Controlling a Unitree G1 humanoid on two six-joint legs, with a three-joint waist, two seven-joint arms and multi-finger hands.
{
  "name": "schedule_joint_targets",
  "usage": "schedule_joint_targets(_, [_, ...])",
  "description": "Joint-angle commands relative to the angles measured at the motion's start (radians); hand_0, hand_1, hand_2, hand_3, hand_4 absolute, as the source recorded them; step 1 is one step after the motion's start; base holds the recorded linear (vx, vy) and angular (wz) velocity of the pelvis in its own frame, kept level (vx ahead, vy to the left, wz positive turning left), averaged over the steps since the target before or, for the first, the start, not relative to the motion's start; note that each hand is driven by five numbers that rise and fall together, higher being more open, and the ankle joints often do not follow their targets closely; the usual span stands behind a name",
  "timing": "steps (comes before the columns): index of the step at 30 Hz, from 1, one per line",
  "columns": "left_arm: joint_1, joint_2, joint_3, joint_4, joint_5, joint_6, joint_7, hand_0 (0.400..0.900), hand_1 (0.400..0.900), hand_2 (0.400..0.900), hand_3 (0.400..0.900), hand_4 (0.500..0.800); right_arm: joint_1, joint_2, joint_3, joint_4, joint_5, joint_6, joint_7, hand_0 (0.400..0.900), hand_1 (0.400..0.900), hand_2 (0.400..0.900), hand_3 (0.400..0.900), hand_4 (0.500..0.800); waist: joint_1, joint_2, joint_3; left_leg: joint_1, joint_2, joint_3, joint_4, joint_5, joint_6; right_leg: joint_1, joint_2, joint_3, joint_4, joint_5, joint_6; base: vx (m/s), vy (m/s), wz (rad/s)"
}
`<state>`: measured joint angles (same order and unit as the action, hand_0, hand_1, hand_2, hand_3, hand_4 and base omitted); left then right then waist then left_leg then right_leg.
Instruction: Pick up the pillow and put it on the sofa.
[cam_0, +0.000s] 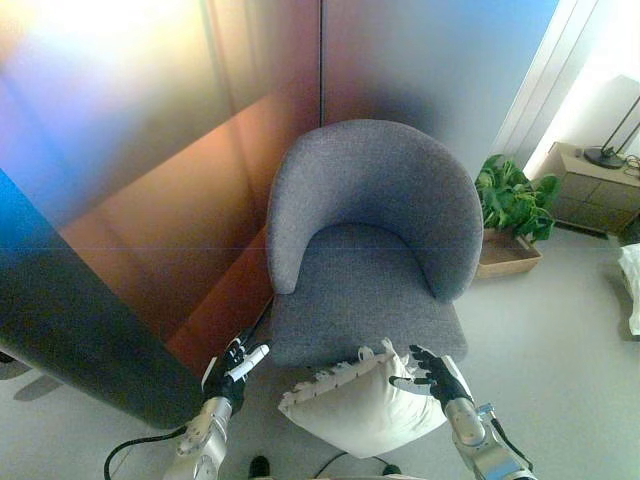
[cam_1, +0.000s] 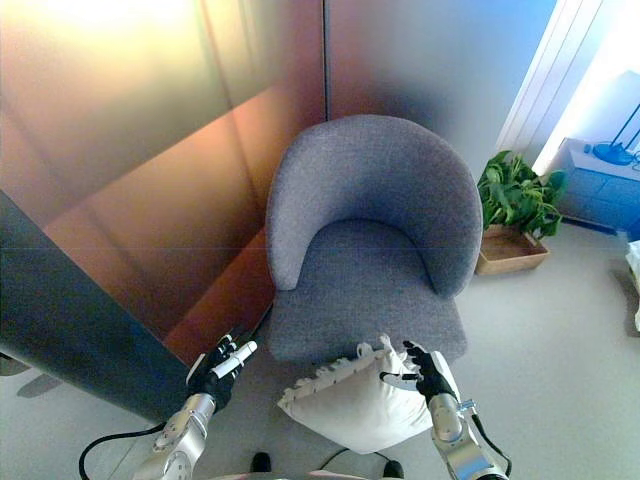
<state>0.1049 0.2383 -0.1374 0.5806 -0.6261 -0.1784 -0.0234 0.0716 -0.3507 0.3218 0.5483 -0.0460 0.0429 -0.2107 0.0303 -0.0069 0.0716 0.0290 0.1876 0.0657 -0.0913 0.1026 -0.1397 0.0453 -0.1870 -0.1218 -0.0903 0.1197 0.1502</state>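
Observation:
A white pillow (cam_0: 362, 400) with a frilled edge lies tilted at the front edge of the grey armchair (cam_0: 375, 240), its upper corner against the seat. My right hand (cam_0: 432, 375) is at the pillow's upper right corner, fingers spread and touching the cloth, not curled round it. My left hand (cam_0: 235, 365) is to the left of the pillow and apart from it, by the chair's front left corner, fingers relaxed and holding nothing. The pillow's lower part ends just above the bottom of the view.
A glossy wall panel (cam_0: 150, 200) stands close on the left and behind the chair. A potted plant (cam_0: 512, 200) in a wooden box stands right of the chair. A low cabinet (cam_0: 590, 185) with a lamp is at the far right, and a white object (cam_0: 632, 285) lies on the floor.

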Motion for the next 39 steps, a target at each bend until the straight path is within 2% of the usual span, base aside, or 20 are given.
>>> schedule_joint_targets(1, [-0.079, 0.053, 0.038, -0.070, 0.010, -0.098, -0.021, 0.900, 0.900, 0.900, 0.900, 0.800, -0.088, -0.032, -0.016, -0.040, -0.054, -0.038, -0.022, 0.900, 0.900, 0.900, 0.900, 0.800, 0.009, -0.030, -0.005, 0.051, 0.012, 0.008, 0.004, -0.043, 0.017, 0.021, -0.084, -0.024, 0.013, 0.004, 0.048, 0.03, 0.003, -0.05])
schedule_joint_targets(9, [-0.070, 0.051, 0.038, -0.053, 0.016, -0.102, -0.021, 0.900, 0.900, 0.900, 0.900, 0.800, -0.099, -0.051, -0.005, 0.036, -0.152, -0.021, -0.030, 0.900, 0.900, 0.900, 0.900, 0.800, 0.016, -0.031, 0.000, 0.059, 0.015, 0.004, 0.007, -0.046, 0.020, 0.020, -0.082, -0.009, 0.016, 0.000, 0.046, 0.03, 0.001, -0.02])
schedule_joint_targets(22, [-0.091, 0.062, -0.007, -0.045, 0.021, -0.095, -0.028, 0.900, 0.900, 0.900, 0.900, 0.800, -0.190, -0.083, 0.055, 0.192, -0.220, 0.014, -0.062, 0.900, 0.900, 0.900, 0.900, 0.800, 0.048, -0.023, 0.029, 0.039, 0.011, -0.018, 0.008, -0.050, 0.018, 0.000, -0.088, -0.014, 0.014, 0.007, 0.053, 0.01, -0.002, 0.05])
schedule_joint_targets(32, [-0.209, 0.063, -0.061, -0.037, -0.018, -0.129, 0.000, 0.900, 0.900, 0.900, 0.900, 0.800, -0.375, -0.106, 0.124, 0.332, -0.202, -0.012, -0.111, 0.900, 0.900, 0.900, 0.900, 0.800, 0.060, -0.008, 0.124, -0.030, 0.005, -0.047, 0.034, -0.050, 0.019, -0.072, -0.089, 0.012, 0.034, 0.012, 0.046, -0.09, -0.005, 0.00])
schedule_joint_targets(35, [-0.212, 0.063, -0.062, -0.035, -0.019, -0.131, 0.000, 0.900, 0.900, 0.900, 0.900, 0.800, -0.381, -0.106, 0.125, 0.336, -0.203, -0.014, -0.111, 0.900, 0.900, 0.900, 0.900, 0.800, 0.060, -0.007, 0.127, -0.032, 0.004, -0.048, 0.035, -0.051, 0.019, -0.074, -0.089, 0.013, 0.035, 0.012, 0.046, -0.04, 0.002, 0.00])
schedule_joint_targets(37, [-0.249, 0.057, -0.079, -0.007, -0.032, -0.163, 0.006, 0.900, 0.900, 0.900, 0.900, 0.800, -0.447, -0.122, 0.152, 0.367, -0.230, -0.022, -0.117, 0.900, 0.900, 0.900, 0.900, 0.800, 0.061, 0.002, 0.168, -0.068, -0.002, -0.061, 0.052, -0.055, 0.020, -0.107, -0.094, 0.024, 0.050, 0.008, 0.049, -0.13, 0.017, 0.03])
schedule_joint_targets(39, [-0.263, 0.057, -0.084, -0.001, -0.037, -0.171, 0.007, 0.900, 0.900, 0.900, 0.900, 0.800, -0.473, -0.128, 0.159, 0.378, -0.222, -0.019, -0.116, 0.900, 0.900, 0.900, 0.900, 0.800, 0.062, 0.005, 0.181, -0.080, -0.004, -0.064, 0.056, -0.055, 0.020, -0.117, -0.095, 0.026, 0.053, 0.008, 0.049, -0.10, 0.014, 0.03])
